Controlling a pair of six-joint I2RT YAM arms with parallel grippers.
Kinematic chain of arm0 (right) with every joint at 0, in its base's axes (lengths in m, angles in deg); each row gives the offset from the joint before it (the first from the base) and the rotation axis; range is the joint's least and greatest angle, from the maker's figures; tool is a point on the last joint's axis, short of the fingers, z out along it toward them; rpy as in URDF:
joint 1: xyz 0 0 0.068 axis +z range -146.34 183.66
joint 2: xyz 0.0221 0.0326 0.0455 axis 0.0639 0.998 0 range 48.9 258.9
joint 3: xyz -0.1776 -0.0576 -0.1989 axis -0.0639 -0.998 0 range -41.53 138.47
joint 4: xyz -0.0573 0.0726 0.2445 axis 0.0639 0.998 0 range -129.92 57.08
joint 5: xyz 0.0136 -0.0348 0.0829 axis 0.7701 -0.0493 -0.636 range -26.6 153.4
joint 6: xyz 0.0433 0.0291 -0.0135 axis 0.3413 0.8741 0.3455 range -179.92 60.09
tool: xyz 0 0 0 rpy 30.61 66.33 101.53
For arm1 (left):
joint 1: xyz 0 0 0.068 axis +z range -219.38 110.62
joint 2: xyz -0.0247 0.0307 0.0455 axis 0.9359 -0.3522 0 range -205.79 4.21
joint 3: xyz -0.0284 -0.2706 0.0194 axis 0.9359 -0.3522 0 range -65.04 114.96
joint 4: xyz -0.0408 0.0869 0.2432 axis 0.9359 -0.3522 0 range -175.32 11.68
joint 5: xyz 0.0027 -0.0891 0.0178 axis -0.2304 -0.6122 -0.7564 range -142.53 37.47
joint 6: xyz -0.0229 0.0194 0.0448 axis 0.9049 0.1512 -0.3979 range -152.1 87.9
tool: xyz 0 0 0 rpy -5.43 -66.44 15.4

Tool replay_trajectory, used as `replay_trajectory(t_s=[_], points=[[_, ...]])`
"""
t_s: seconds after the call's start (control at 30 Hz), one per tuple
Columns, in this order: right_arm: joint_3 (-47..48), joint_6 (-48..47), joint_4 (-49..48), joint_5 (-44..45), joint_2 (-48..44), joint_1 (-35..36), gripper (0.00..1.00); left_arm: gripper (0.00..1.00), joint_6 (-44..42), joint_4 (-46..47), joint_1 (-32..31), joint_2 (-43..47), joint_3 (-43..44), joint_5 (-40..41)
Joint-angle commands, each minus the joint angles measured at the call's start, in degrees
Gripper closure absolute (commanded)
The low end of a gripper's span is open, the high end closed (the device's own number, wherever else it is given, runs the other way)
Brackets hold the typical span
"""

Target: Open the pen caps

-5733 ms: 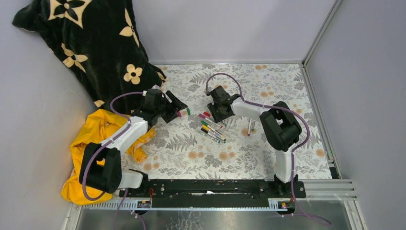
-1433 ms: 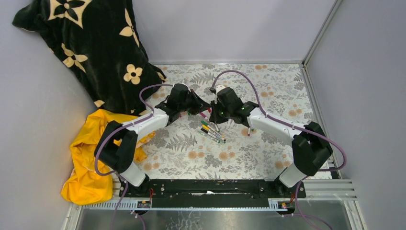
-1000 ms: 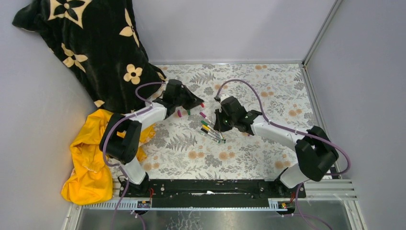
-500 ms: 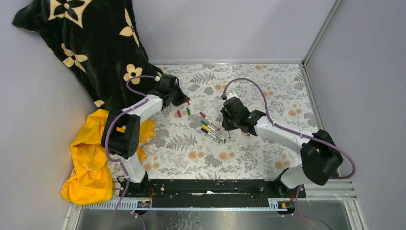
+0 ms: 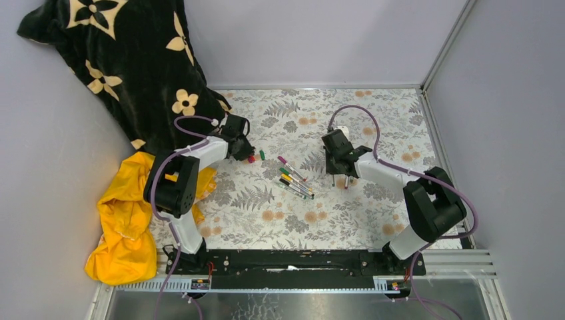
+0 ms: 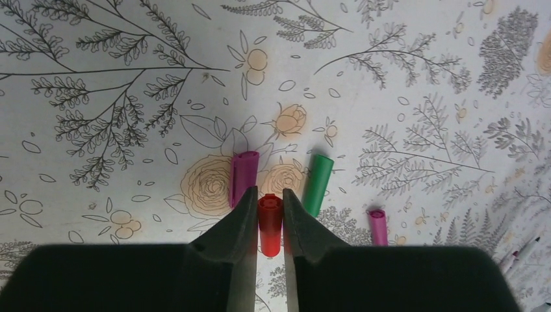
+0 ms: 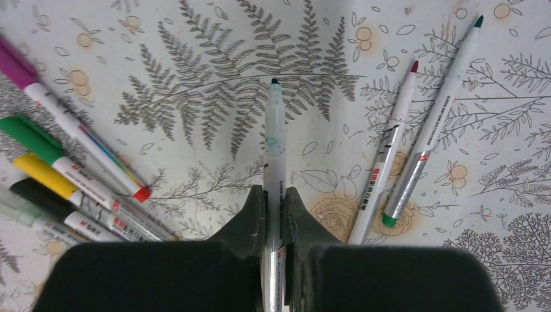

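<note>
My left gripper (image 6: 268,195) has its jaws close against both sides of a red pen cap (image 6: 269,224), low over the flowered table. Loose caps lie around it: a magenta one and a green one. The right gripper (image 7: 274,192) is shut on a white uncapped pen (image 7: 274,130) with a dark tip. To its right lie two uncapped pens, red-tipped (image 7: 390,149) and green-tipped (image 7: 435,117). Capped pens (image 5: 296,183) lie in a bunch between the arms, with magenta (image 7: 16,65), green (image 7: 29,136) and yellow (image 7: 39,170) caps showing.
A black cloth with cream flowers (image 5: 126,67) is heaped at the back left. A yellow cloth (image 5: 126,213) lies at the left edge beside the left arm. Grey walls close in the back and both sides, with a metal rail (image 5: 440,140) along the right.
The left arm has drawn back left with the red cap, down to the loose caps. The right arm has carried the uncapped pen right, beside the two bare pens.
</note>
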Motion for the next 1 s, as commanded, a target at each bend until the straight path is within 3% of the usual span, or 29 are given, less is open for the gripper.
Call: replay_trajectory(t_s=[0.0,0.47,0.73,0.97], points=[[1.57,0.59,-1.09,2.37,1.68,-1.54,0.99,0.77,-0.58,0.21,-0.66,-1.76,0.31,2.73],[-0.20,0.75,-2.59,3.66,4.12,-3.72,0.87,0.68,-0.41,0.30,-1.17,-2.98,2.22,3.40],[-1.09,0.69,-2.41,4.30,4.49,-4.69,0.72,0.61,-0.14,-0.62,-1.18,-0.47,2.93,4.05],[-1.82,0.93,-2.31,4.44,4.54,-5.15,0.65,0.45,0.83,-1.03,-1.25,3.84,1.83,5.14]])
